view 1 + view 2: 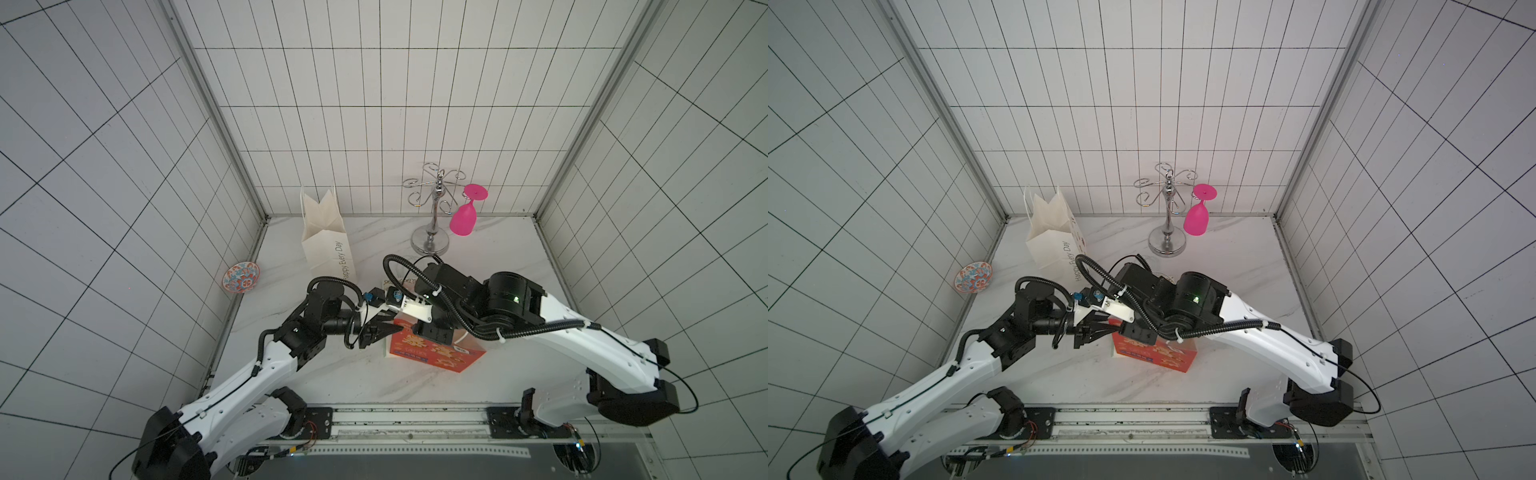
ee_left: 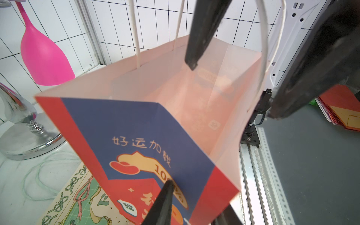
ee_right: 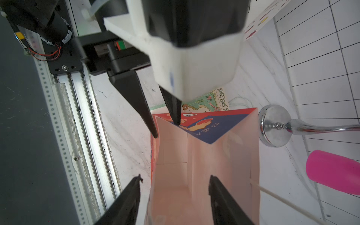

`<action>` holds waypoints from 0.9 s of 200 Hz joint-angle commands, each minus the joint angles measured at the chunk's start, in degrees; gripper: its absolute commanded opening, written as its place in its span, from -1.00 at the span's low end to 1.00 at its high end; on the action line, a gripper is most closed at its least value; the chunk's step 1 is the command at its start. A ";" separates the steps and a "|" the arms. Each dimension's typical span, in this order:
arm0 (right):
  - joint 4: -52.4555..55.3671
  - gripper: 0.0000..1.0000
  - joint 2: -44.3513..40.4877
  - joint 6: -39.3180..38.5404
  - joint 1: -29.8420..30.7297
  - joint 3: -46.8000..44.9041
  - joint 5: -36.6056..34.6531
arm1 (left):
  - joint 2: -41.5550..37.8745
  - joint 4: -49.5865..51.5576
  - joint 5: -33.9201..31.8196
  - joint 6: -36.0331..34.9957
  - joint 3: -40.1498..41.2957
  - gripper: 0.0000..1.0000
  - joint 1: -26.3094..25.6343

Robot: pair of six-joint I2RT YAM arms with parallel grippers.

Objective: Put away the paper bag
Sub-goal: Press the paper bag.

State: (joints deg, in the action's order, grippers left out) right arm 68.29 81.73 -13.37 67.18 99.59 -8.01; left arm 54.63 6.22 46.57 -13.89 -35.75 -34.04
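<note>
Fingers (image 3: 134, 101) of the left gripper (image 3: 167, 130) are set narrowly apart astride the folded-in side panel of the red paper bag (image 3: 204, 165). The right gripper (image 3: 175, 176) is spread wide astride one long wall. The bag is stood open toward the middle of the front edge of the table (image 1: 332, 382).

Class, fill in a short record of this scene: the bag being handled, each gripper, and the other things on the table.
bag: red and blue paper bag, upright, mouth open
left gripper: open, bag's end panel between its fingers
right gripper: open, one finger inside the bag, one outside
behind: white bag, upright; pink glass hanging upside down on metal rack
table's left edge: patterned bowl
</note>
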 commanded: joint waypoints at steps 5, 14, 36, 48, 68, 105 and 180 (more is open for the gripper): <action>0.30 0.32 -3.39 0.62 -0.56 1.16 0.60 | 0.49 -1.38 1.44 -0.16 0.06 -0.36 0.29; 0.82 0.37 -3.97 0.75 -0.56 2.89 0.26 | 0.64 -1.36 1.53 -0.12 0.06 -0.36 0.30; 3.20 0.41 -5.38 0.86 0.25 6.16 -1.31 | 0.84 -1.46 1.77 -0.08 -0.03 -0.38 0.32; 4.40 0.41 -6.28 1.30 0.99 7.09 -3.32 | 0.87 -1.55 1.74 0.07 -0.02 -0.38 0.33; 5.16 0.41 -8.22 2.48 2.09 7.09 -4.33 | 1.01 -1.76 1.91 0.28 0.00 -0.39 0.29; 5.54 0.28 -11.36 5.48 4.22 1.53 1.17 | 1.21 -1.91 1.87 0.32 0.02 -0.40 0.30; 4.95 0.32 -10.39 7.32 3.16 -8.11 -7.32 | 1.26 -2.00 2.37 0.54 -0.03 -0.41 0.46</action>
State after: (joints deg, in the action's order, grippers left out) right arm 72.34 71.16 -7.51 70.89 94.76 -12.73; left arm 55.70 4.97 47.70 -13.26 -35.75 -33.91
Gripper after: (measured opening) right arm 0.667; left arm 0.298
